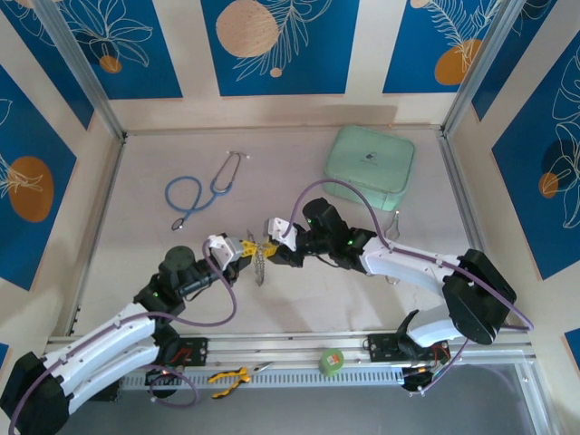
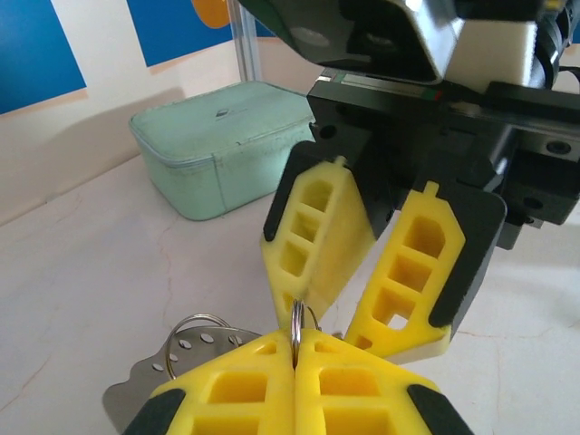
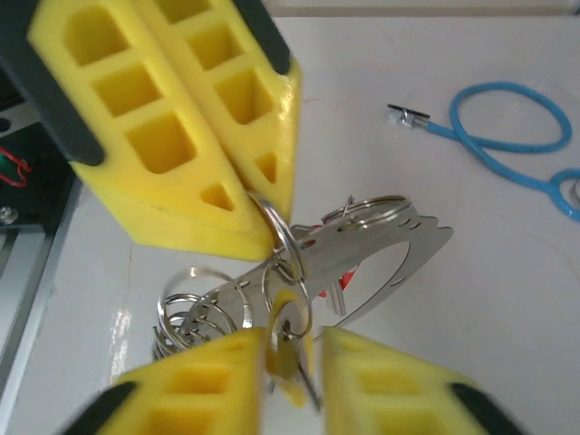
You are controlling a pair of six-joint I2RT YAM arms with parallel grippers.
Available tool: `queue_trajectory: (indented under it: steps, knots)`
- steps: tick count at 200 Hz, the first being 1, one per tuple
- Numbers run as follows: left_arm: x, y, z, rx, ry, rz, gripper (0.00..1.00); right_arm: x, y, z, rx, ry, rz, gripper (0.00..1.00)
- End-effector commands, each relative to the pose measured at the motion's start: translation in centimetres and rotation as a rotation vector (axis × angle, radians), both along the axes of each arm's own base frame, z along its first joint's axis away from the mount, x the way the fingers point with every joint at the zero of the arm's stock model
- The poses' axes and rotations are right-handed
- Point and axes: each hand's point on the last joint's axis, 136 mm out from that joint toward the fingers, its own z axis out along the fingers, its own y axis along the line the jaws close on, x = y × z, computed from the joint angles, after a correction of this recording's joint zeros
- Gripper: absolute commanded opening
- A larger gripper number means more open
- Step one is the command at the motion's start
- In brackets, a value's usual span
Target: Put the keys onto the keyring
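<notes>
The keyring is a flat silver loop pierced with holes, hanging between my two grippers over the table. Its plate edge also shows in the left wrist view. My left gripper is shut on a small split ring linked to that loop. A tiny brass-yellow key dangles from this ring, in the gap of my right gripper. Its jaws stand apart and do not clamp the key. Seen from above, the left gripper and the right gripper meet tip to tip, and the keys hang below them.
A red tag and several bunched split rings hang on the loop. A blue stethoscope lies at the back left, a mint-green case at the back right. Pliers and a tape roll sit on the near rail.
</notes>
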Motion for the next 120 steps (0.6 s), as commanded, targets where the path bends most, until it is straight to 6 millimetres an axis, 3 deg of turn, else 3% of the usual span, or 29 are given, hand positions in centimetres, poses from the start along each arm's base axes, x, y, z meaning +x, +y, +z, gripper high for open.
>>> queue_trajectory:
  steps: [1,31,120]
  knots:
    - [-0.4,-0.6,2.2,-0.047,-0.076,-0.047,0.00,0.1,-0.7,2.3,0.090,0.020,0.003,0.31]
    - [-0.7,-0.9,2.3,-0.045,-0.096,-0.079,0.00,-0.5,-1.2,3.8,0.160,0.039,0.052,0.33]
    - [-1.5,-1.4,2.5,-0.050,-0.128,-0.134,0.00,-1.6,-0.1,4.1,0.177,0.076,0.143,0.29]
